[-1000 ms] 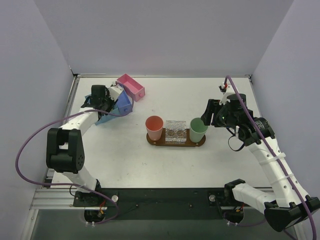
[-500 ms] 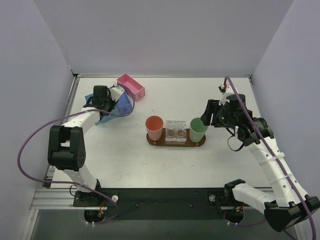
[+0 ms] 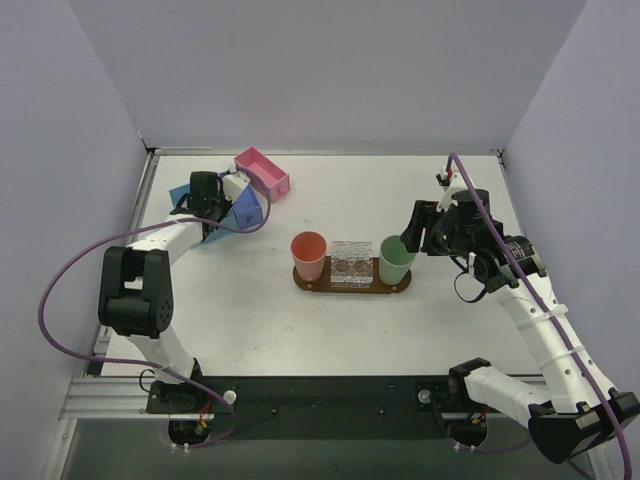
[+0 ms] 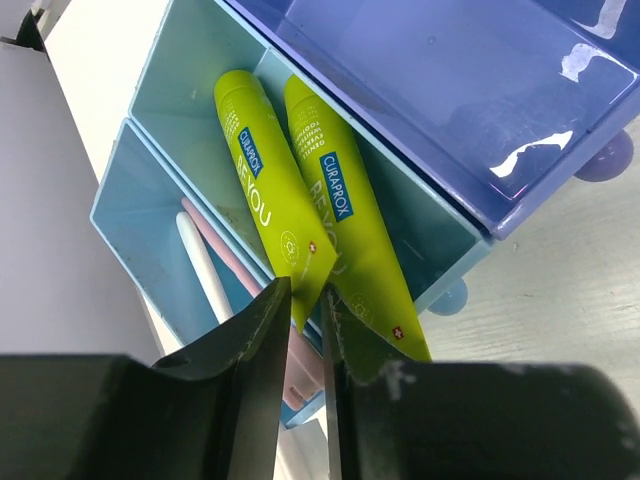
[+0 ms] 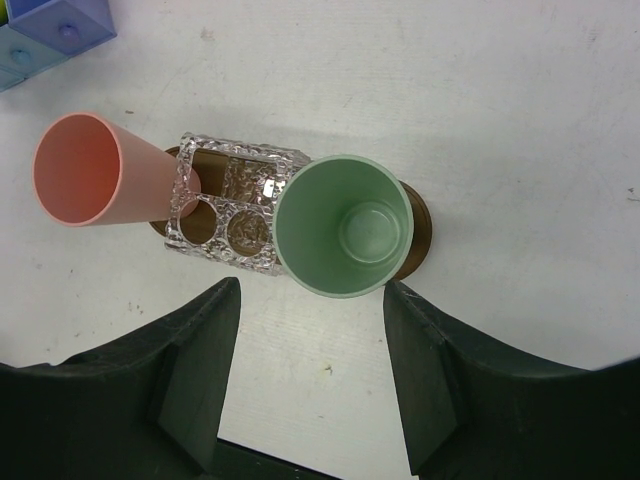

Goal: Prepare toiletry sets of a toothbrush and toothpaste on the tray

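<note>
Toothpaste (image 4: 265,190) tubes lie in the blue bin (image 4: 160,110) at upper left. One tube's tail sits between the left tool's (image 4: 306,300) narrowed jaws, grip uncertain. At centre, the tray (image 3: 402,287) carries a green cup (image 5: 345,225). The right tool (image 5: 310,290) hovers wide open, empty.

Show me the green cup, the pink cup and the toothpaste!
green cup (image 5: 345,225), right wrist view, its inside.
pink cup (image 5: 78,170), right wrist view, its inside.
toothpaste (image 4: 258,190), left wrist view, left tube's label.
</note>
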Robot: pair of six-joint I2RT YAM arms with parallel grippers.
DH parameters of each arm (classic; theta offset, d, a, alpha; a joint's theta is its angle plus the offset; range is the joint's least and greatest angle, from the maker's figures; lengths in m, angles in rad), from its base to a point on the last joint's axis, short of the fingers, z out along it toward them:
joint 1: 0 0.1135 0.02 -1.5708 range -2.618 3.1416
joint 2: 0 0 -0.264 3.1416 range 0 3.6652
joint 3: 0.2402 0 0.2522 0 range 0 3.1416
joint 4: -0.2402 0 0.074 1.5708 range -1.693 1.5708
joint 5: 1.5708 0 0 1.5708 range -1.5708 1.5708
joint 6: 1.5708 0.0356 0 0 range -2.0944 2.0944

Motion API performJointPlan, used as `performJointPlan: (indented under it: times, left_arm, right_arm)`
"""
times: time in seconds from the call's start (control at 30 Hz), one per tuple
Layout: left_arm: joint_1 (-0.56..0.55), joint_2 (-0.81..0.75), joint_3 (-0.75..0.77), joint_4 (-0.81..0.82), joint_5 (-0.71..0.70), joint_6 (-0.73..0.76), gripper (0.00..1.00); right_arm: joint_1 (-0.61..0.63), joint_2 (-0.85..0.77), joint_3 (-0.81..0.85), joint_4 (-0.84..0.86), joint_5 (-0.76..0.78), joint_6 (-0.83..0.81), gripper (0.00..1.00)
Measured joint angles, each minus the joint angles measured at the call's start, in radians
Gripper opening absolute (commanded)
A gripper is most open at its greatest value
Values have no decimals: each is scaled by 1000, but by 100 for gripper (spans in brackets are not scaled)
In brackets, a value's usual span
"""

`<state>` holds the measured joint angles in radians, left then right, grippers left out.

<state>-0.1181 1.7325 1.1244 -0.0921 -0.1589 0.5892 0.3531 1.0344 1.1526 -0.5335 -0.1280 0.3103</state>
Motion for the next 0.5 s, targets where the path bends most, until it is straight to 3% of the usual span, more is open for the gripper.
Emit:
performJointPlan:
  times: [0.37, 0.5]
  left_arm:
    - [-19, 9, -3, 36, -81, 13, 1]
    - [-31, 2, -18, 73, -121, 29, 0]
  right_arm:
    - [0, 0, 0, 0, -10, 3, 54]
    - [0, 0, 0, 0, -12, 4, 54]
